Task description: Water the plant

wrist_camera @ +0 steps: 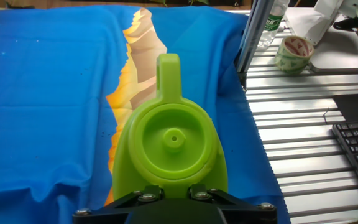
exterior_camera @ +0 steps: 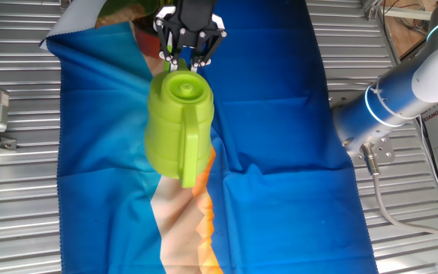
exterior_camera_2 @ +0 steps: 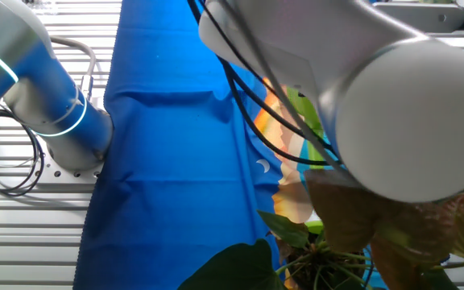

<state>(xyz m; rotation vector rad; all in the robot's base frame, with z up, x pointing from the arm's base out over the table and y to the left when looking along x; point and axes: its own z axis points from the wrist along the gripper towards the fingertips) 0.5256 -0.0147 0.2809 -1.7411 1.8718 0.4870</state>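
End effector point(exterior_camera: 189, 52) pinching the lime-green watering can point(exterior_camera: 178, 122) hangs over the blue cloth point(exterior_camera: 280, 137), the plant point(exterior_camera_2: 321, 250) just beyond it, opposite the handle.

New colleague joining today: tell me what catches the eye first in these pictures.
The lime-green plastic watering can stands out, at the far middle of the bright blue cloth, with the black two-finger gripper at its far end. The leafy green plant crowds the other fixed view's lower edge.

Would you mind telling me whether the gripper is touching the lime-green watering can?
Touching. In one fixed view the gripper has its fingertips closed on the watering can's top edge, with no visible gap.
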